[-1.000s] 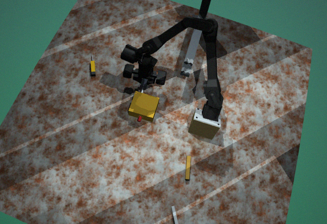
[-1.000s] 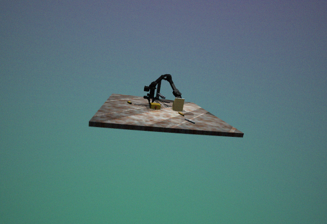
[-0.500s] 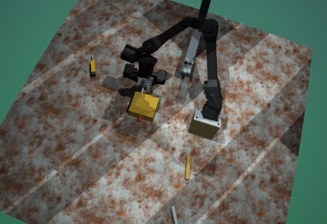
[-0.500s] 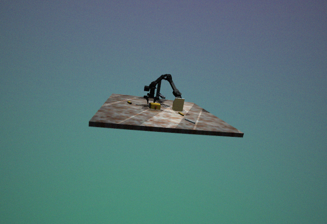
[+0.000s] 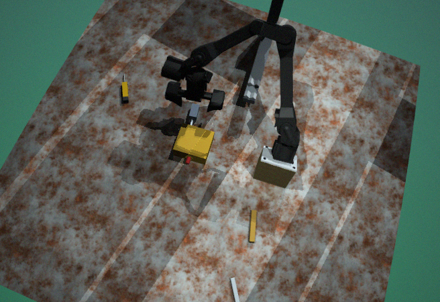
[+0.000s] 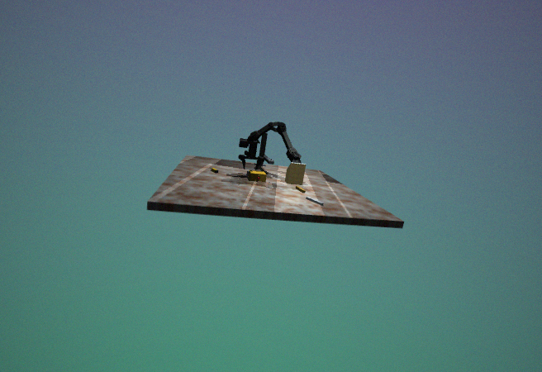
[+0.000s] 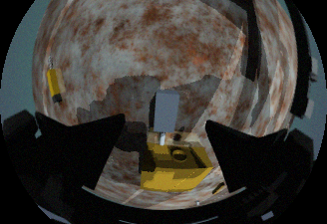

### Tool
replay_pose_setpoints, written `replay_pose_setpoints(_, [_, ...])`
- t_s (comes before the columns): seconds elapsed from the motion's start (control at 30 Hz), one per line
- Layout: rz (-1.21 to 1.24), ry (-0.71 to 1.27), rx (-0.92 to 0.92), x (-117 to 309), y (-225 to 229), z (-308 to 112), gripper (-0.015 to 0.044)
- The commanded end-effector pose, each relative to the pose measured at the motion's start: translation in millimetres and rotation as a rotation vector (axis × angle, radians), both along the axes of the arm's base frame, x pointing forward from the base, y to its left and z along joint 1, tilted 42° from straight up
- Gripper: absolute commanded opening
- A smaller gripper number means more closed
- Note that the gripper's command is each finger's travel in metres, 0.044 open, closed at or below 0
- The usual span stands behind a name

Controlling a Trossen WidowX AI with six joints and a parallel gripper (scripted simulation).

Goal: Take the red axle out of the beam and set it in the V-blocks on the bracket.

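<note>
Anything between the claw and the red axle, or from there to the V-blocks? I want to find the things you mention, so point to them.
Yes: the grey block (image 5: 193, 111) (image 7: 166, 111) stands before the claw (image 5: 196, 106) (image 6: 250, 166) (image 7: 166, 121), then the beam (image 5: 197, 139) (image 6: 255, 174) (image 7: 174, 179); the axle's red end (image 5: 188, 160) (image 6: 258, 178) shows beyond. Nothing visible stands between beam and V-blocks (image 5: 251, 90).

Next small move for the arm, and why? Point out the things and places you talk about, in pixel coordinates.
I'd probably raise the open end effector (image 5: 195, 107) (image 6: 250, 167) (image 7: 166, 121) a little before heading round to the red axle (image 5: 188, 160) (image 6: 258, 178). It holds nothing, its fingers appear spread to either side above the grey block (image 5: 193, 111) (image 7: 166, 110), and the axle's end pokes out of the yellow beam (image 5: 194, 140) (image 6: 254, 175) (image 7: 174, 179) on the opposite side.
</note>
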State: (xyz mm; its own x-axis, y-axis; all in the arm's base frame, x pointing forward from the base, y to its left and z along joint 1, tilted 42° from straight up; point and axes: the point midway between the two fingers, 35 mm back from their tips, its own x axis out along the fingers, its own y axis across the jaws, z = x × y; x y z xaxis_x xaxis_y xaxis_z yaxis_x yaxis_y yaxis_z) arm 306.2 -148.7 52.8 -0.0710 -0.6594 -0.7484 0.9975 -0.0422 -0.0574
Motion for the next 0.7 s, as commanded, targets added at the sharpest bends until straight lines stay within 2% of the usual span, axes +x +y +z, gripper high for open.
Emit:
replay_pose_setpoints(0.0, [-0.002,-0.004,-0.005,1,5,8,0.044])
replay_pose_setpoints(0.37, [-0.002,-0.005,-0.004,3,19,23,0.044])
replay_pose_setpoints(0.5, [-0.006,-0.012,0.013,8,39,-3,0.044])
replay_pose_setpoints(0.67, [-0.017,-0.021,0.032,8,104,-55,0.044])
